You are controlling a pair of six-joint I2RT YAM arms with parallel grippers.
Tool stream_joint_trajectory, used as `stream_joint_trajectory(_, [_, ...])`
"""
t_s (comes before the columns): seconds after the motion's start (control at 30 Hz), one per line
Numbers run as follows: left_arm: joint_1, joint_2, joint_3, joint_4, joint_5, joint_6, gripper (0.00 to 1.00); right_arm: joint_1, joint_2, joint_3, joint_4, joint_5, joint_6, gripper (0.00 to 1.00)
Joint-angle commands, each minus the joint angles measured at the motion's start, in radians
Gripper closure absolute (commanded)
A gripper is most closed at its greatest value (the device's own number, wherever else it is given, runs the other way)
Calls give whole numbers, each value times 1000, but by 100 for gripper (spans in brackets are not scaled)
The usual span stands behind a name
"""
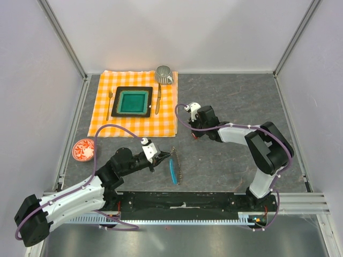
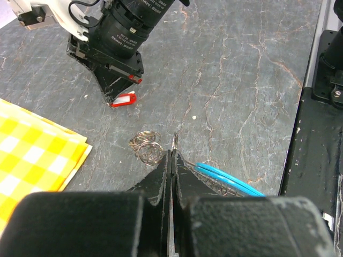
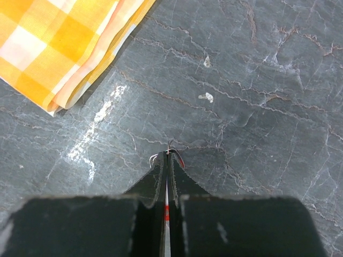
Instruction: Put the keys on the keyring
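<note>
The keyring (image 1: 175, 166) hangs from my left gripper, a thin dark coil with a light-blue strip (image 2: 229, 179). My left gripper (image 1: 159, 156) is shut on the coil's upper end, and a bit of wire pokes out past the fingertips (image 2: 174, 140). Two small silver rings (image 2: 146, 147) of the keyring show just left of those tips. At mid-table my right gripper (image 1: 195, 136) is down at the surface and shut on the thin wire ring of the red key's tag (image 2: 122, 100). In the right wrist view a red sliver (image 3: 181, 159) shows between the closed fingers. No other key is in view.
An orange checked cloth (image 1: 102, 120) at the back left carries a green plate (image 1: 133, 100), a fork (image 1: 110, 101), a knife (image 1: 158, 99) and a metal cup (image 1: 164, 74). A red-patterned saucer (image 1: 83, 150) sits at the left edge. White walls enclose the table.
</note>
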Motion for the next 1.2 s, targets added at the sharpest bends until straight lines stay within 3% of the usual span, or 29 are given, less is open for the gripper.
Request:
stream_joint_trajectory(0.0, [-8, -17, 37, 20, 12, 20, 98, 2, -87, -23, 8, -42, 3, 100])
stream_joint_trajectory(0.4, [-15, -38, 33, 20, 29, 29, 98, 36, -430, -114, -104, -181, -26, 100])
stream_joint_trajectory(0.73, [-26, -12, 54, 19, 123, 101, 98, 214, -759, -86, -358, -172, -148, 100])
stream_joint_trajectory(1.17, [-38, 78, 207, -32, 113, 124, 98, 228, -879, 43, -613, -171, -195, 100])
